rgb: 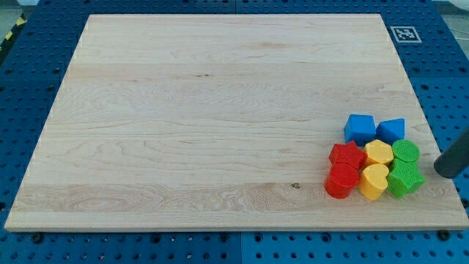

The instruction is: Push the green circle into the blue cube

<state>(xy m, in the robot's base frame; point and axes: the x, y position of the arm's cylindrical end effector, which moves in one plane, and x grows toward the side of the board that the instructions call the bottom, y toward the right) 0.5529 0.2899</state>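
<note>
The green circle (pixel 405 152) lies in a tight cluster of blocks near the board's lower right. The blue cube (pixel 390 130) sits just above it at the view's top-left, close to or touching it. My tip (pixel 441 171) comes in from the view's right edge as a dark rod. It rests on the board to the right of the green circle and slightly below it, with a small gap between them. It touches no block.
A second blue block (pixel 360 128) sits right of the cube. A yellow hexagon (pixel 379 152), red star (pixel 347 155), red cylinder (pixel 341 180), yellow heart (pixel 374 181) and green star (pixel 404 178) pack the cluster. The wooden board's (pixel 220 110) right edge is close by.
</note>
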